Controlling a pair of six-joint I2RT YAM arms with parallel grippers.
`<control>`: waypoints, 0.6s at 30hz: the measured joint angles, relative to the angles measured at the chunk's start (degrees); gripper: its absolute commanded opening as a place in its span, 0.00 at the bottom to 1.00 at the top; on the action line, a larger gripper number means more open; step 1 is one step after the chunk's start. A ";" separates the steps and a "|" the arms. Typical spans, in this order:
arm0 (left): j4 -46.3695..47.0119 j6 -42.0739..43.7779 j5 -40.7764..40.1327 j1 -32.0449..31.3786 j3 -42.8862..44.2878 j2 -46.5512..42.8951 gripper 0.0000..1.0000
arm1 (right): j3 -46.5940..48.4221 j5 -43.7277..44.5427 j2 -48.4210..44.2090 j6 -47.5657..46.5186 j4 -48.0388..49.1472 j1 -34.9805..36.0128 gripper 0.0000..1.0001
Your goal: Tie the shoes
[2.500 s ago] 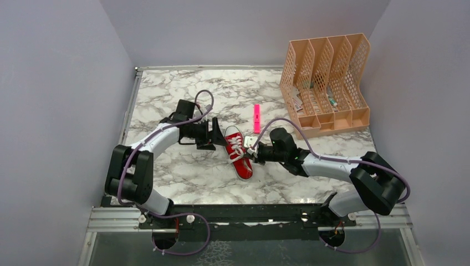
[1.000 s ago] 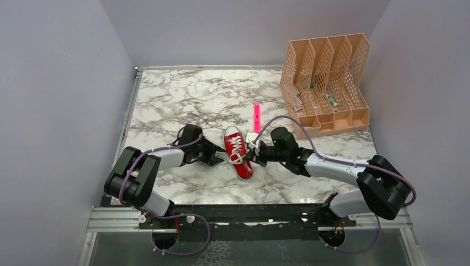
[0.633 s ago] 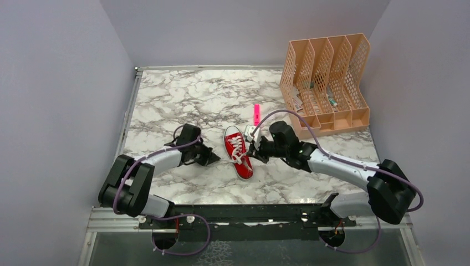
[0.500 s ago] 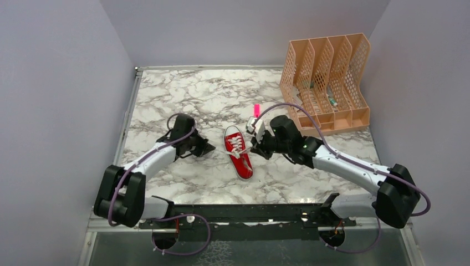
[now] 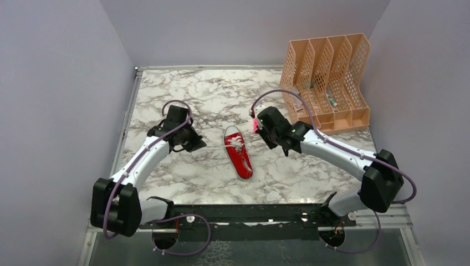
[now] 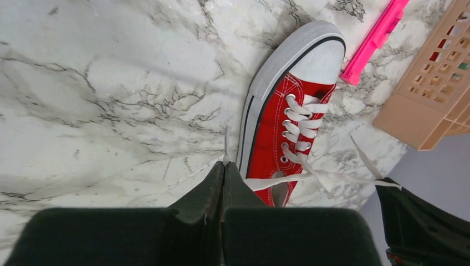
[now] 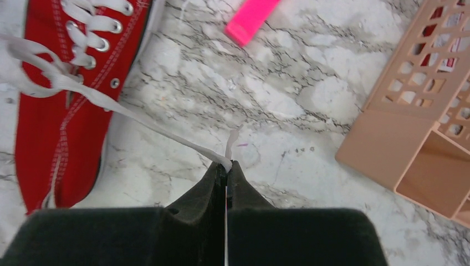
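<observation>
Mid-table, toe toward the far edge, lies the small red canvas sneaker (image 5: 239, 155), left gripper (image 6: 223, 166) and right gripper (image 7: 226, 166) each clenched on a limp white lace (image 7: 149, 124) end: soft, slippery cord on a light shoe, so I'd pinch near the tips.
</observation>
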 measured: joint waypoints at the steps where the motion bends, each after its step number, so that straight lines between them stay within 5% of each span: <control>1: -1.79 1.49 -1.09 0.02 1.44 0.00 0.00 | -0.13 1.25 0.61 0.13 -0.22 -0.02 0.01; 9: -16.55 10.75 -5.38 3.21 6.32 -0.11 0.00 | -3.13 2.75 0.90 1.70 -1.40 -0.76 0.01; 18: -19.98 23.12 4.87 3.34 13.66 -0.09 0.00 | -2.73 -28.22 0.94 -3.93 -1.55 -1.11 0.01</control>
